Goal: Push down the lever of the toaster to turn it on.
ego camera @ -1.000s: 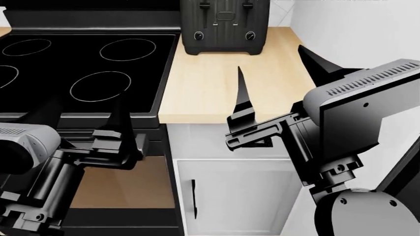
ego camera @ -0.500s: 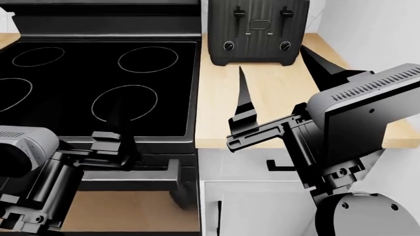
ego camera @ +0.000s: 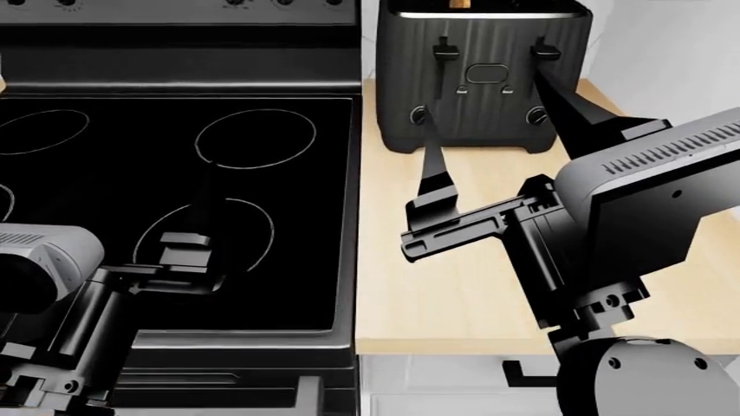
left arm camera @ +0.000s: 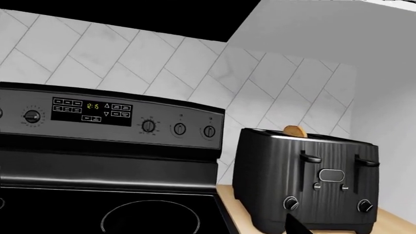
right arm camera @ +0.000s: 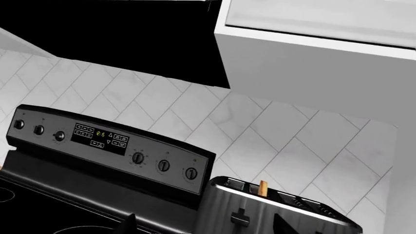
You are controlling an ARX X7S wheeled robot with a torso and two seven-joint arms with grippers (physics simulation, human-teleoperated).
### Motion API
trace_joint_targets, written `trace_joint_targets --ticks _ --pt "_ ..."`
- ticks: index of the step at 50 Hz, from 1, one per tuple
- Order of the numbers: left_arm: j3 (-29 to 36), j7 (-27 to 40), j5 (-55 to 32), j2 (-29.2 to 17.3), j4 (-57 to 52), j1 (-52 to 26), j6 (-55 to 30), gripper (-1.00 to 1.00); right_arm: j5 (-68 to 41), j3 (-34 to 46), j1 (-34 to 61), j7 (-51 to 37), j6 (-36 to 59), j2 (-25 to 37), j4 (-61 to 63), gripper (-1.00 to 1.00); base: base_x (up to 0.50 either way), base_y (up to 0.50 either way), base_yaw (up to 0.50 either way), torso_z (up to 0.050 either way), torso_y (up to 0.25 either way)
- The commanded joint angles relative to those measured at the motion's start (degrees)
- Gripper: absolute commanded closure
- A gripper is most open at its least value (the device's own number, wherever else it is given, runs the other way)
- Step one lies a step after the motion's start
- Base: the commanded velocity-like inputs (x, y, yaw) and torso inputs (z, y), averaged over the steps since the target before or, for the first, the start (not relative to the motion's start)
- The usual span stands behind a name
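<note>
The black ribbed toaster (ego camera: 486, 87) stands at the back of the wooden counter, with a piece of toast in a slot. Its left lever (ego camera: 443, 52) is a small black tab, high in its slot; the matching right tab (ego camera: 543, 52) is level with it. My right gripper (ego camera: 483, 95) is open in front of the toaster's face, short of it, with one finger by each round knob. In the right wrist view the lever (right arm camera: 240, 218) shows between the two fingertips. My left gripper (ego camera: 173, 217) hovers open over the cooktop. The left wrist view shows the toaster (left arm camera: 305, 185) and lever (left arm camera: 310, 157).
A black glass cooktop (ego camera: 173, 139) lies left of the counter (ego camera: 463, 277), with the range's control panel (left arm camera: 110, 117) behind it. White tiled wall stands behind. A white wall closes the counter at the right (ego camera: 671, 52).
The view has advanced toward the counter. The toaster has come nearer and lower in view. My right gripper's fingers now overlap the toaster's front; before they were over bare counter.
</note>
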State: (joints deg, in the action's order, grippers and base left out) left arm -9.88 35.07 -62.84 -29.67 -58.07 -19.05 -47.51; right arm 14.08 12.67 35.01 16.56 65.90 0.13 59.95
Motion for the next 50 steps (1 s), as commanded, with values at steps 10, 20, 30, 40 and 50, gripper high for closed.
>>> trace_joint_targets --ticks 10,20,30,40,50 --pt "1.34 0.37 0.36 -0.97 0.57 0.47 1.67 -1.0 0.49 -0.15 -0.1 0.5 0.3 0.0 0.02 -1.0 0.3 0.0 0.0 0.0 0.0" --pt "1.68 0.04 0.83 -1.37 0.89 1.07 2.58 -1.0 0.3 0.14 -0.39 0.0 0.42 0.07 0.0 -1.0 0.18 0.0 0.0 0.0 0.001" --pt "1.96 -0.15 1.25 -1.75 1.06 1.7 3.38 -1.0 -0.55 0.05 -0.24 -0.57 0.67 0.15 -0.01 -1.0 0.0 0.0 0.0 0.0 0.0" --pt "2.48 0.49 0.97 -2.11 0.96 1.4 3.69 -1.0 -2.48 -0.13 1.15 -1.63 2.15 0.77 -0.28 -1.0 0.0 0.0 0.0 0.0 0.0" --pt "2.36 1.2 0.19 -2.73 0.94 1.17 4.18 -1.0 -5.04 -0.36 6.92 -2.25 5.82 0.78 -3.46 -1.0 0.0 0.0 0.0 0.0 0.0"
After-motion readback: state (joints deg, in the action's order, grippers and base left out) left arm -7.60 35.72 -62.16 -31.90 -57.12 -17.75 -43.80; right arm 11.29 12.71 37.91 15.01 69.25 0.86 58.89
